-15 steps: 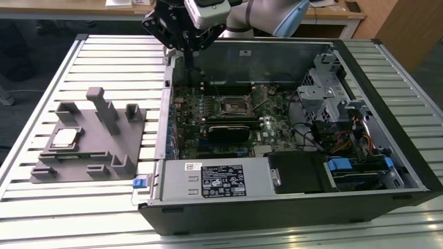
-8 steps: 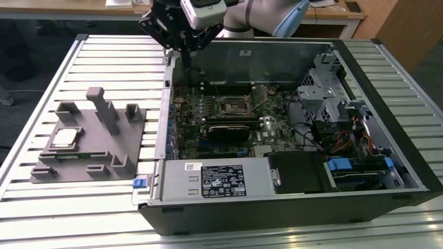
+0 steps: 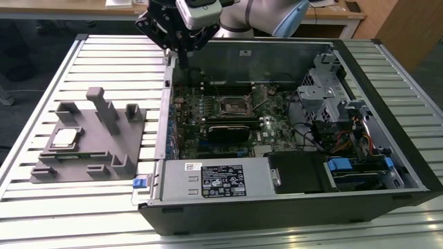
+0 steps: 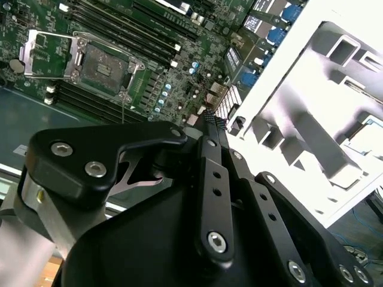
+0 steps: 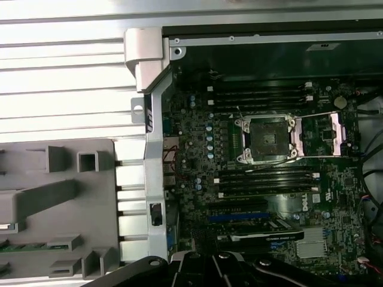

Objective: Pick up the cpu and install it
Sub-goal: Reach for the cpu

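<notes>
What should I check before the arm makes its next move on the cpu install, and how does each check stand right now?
1. Small silver-topped square cpu lying flat and uncovered on the grey moulded tray: ok.
2. Dark square socket empty: ok.
3. Socket's metal load plate swung open: ok.
4. Gripper above the cpu: not ok; it hangs over the black computer case's wall beside the tray.
5. Room past the tray's upright posts beside the cpu: cannot tell.
6. Cpu's corner mark matching the socket: cannot tell.
</notes>
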